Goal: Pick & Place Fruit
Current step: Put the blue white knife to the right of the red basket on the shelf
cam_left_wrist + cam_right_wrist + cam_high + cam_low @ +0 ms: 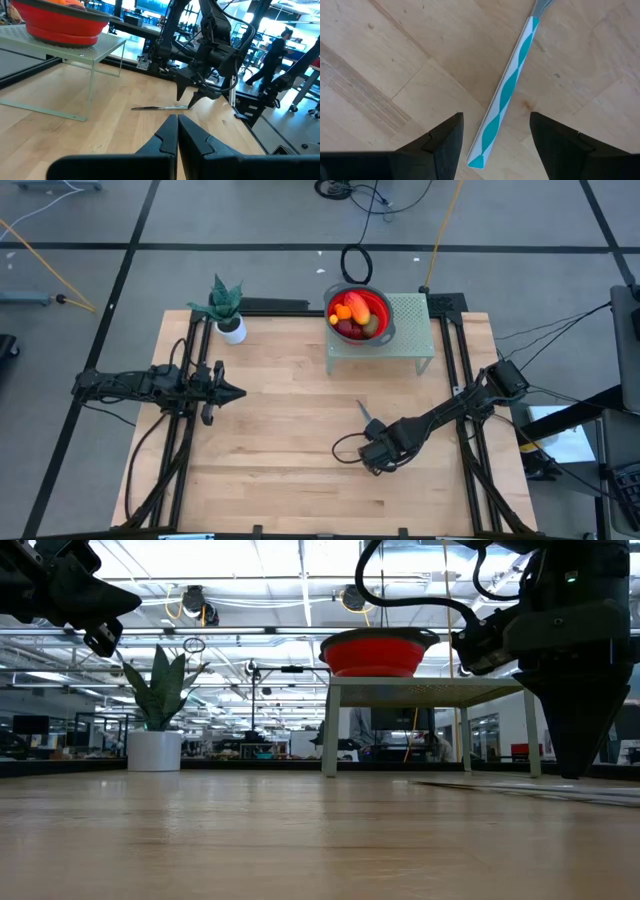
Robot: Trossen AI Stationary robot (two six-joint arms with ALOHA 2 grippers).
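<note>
The fruit (352,316), orange, dark red and olive pieces, lies in a red bowl (384,306) on a pale green stand (410,332) at the table's far side. A slim knife (507,90) with a white and teal handle lies flat on the wood (364,412). My right gripper (496,118) points down over the handle's free end, open, one finger on each side of it with a gap to each. My left gripper (238,392) hangs level above the table's left part, shut and holding nothing.
A potted plant (228,310) stands at the far left corner. The stand's thin legs (90,85) rise from the table just beyond the knife. Bare wood stretches across the middle and near side. People walk in the room behind the table.
</note>
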